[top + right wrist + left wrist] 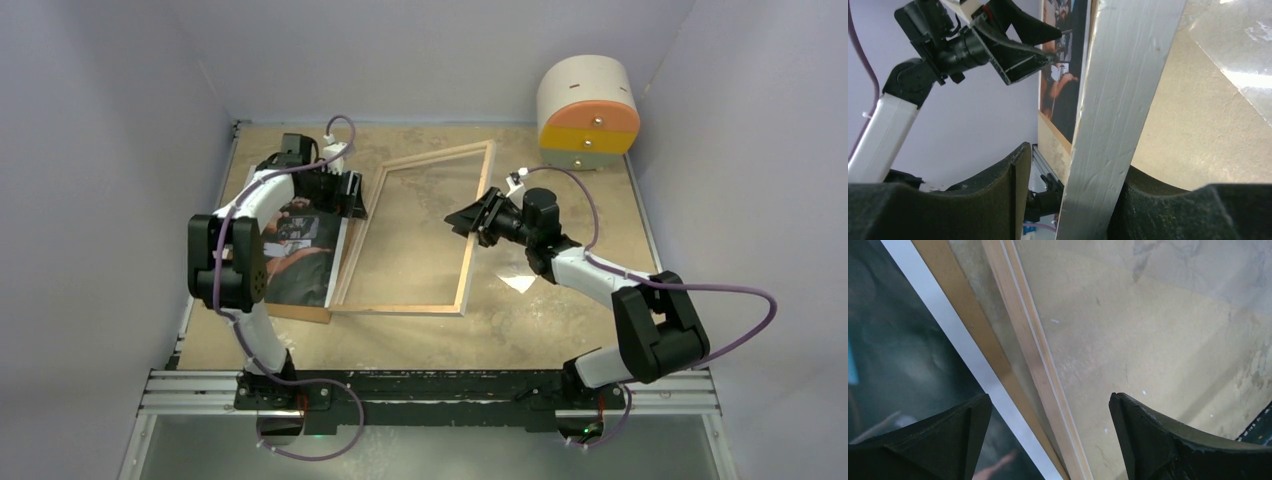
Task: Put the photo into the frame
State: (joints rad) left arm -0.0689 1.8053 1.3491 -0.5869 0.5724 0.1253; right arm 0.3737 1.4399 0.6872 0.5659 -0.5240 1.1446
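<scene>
One mottled sandy table (560, 300) bears everything. In its middle we see the large thin rectangular frame (400, 308), wood-coloured face up. Just left of it, the glossy white-bordered dark photo (300, 265) lies on a plain brown hardboard sheet (300, 313). The left gripper (345, 195) hangs above the frame's left rail, jaws spread wide, empty. The right gripper (465, 218) straddles the right rail, one pad touching and the other apart, unclamped.
</scene>
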